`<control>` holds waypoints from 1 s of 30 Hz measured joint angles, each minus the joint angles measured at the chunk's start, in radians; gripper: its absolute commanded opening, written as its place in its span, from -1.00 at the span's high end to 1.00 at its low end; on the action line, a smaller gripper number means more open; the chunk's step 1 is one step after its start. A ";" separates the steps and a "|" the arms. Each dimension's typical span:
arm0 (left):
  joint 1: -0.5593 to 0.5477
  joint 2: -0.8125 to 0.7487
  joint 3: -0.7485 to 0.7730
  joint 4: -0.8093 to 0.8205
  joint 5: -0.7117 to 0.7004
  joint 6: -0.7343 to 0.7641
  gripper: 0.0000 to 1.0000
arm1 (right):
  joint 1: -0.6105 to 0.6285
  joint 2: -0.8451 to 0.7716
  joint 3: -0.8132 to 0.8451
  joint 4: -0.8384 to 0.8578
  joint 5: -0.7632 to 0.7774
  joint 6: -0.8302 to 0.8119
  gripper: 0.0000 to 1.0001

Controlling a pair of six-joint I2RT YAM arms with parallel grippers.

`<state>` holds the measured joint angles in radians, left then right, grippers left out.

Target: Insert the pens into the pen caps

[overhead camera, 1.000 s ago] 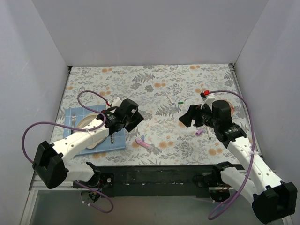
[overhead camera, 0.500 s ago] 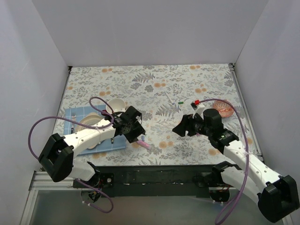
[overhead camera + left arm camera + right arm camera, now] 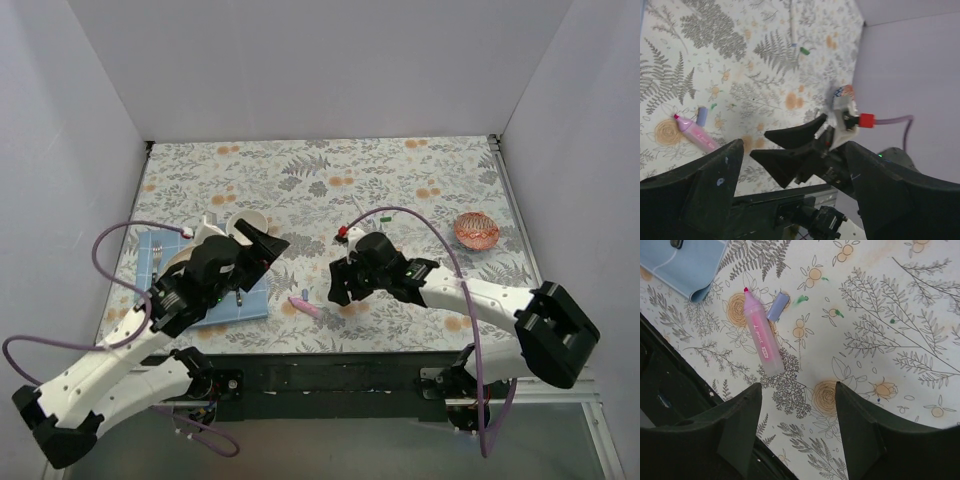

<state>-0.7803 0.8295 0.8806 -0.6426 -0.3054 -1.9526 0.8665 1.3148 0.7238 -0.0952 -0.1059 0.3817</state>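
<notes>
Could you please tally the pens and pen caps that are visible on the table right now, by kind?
Pens: 2 (the pink pen and a thin white pen)
Pen caps: 2 (the lilac cap and the green cap)
Total: 4 in view

The pen (image 3: 761, 342) is frosted pink plastic, the cap (image 3: 777, 307) smooth lilac plastic; the table cover (image 3: 890, 330) looks matt, the mat (image 3: 690, 270) cloth-like.
</notes>
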 measured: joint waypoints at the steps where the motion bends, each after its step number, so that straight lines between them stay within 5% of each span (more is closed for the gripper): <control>1: 0.000 -0.059 -0.027 0.019 -0.010 0.003 -0.70 | 0.017 0.033 0.017 0.002 0.006 -0.006 -0.22; 7: 0.000 -0.221 -0.157 0.074 -0.031 0.028 -0.70 | 0.099 0.159 0.085 0.001 0.059 -0.045 -0.11; 23: 0.000 -0.290 -0.182 0.013 -0.117 0.045 -0.69 | 0.210 0.349 0.232 -0.080 0.156 -0.079 -0.10; 30: 0.000 -0.290 -0.181 -0.039 -0.178 0.057 -0.58 | 0.259 0.424 0.301 -0.145 0.214 -0.075 0.07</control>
<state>-0.7803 0.5392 0.6994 -0.6819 -0.4835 -1.8957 1.1252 1.7390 1.0252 -0.2405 0.1078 0.3065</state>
